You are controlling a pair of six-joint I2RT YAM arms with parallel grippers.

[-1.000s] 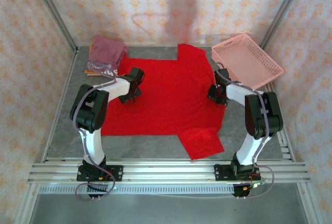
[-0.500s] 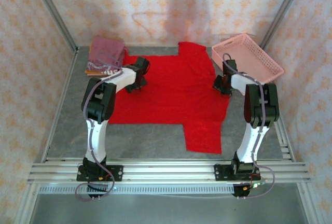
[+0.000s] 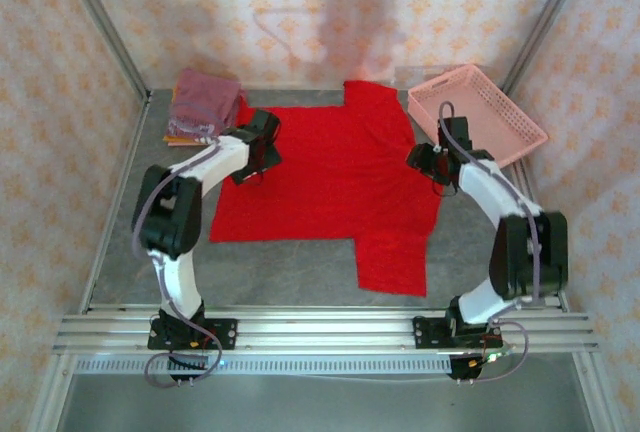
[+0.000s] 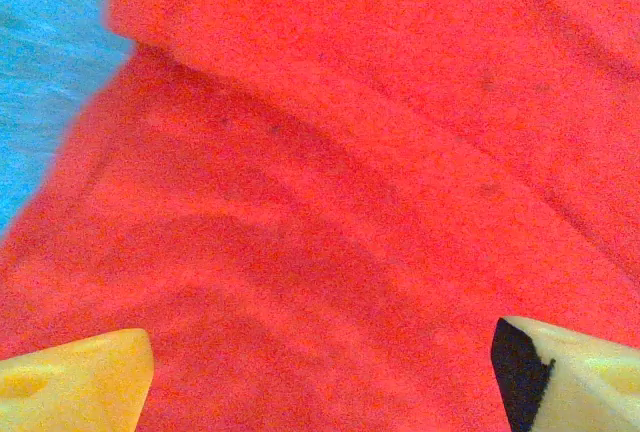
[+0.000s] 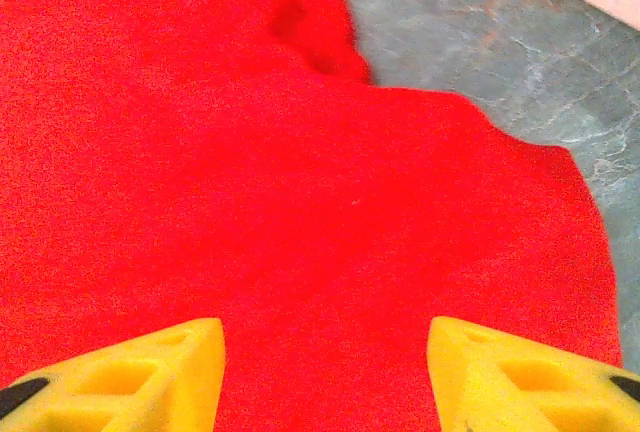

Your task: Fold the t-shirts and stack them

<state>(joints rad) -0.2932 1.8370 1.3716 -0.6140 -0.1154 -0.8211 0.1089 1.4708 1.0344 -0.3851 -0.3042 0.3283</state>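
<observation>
red t-shirt (image 3: 330,177) spread flat for folding; left gripper (image 4: 322,342) at its 9 o'clock edge, right gripper (image 5: 325,330) at 3, both spread apart, empty; folded tees (image 3: 205,102) parked at 10

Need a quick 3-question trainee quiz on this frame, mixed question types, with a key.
1. True or false: the red t-shirt lies folded inside the pink basket.
2. What sits at the far-left corner of the table? A) the folded t-shirts B) the pink basket C) a sleeve of the red t-shirt
3. How do the jaws of the left gripper and the right gripper stand, and do they hold anything?

Key: 1 false, it lies spread flat on the table; 2 A; 3 both open over the red cloth, holding nothing.
</observation>
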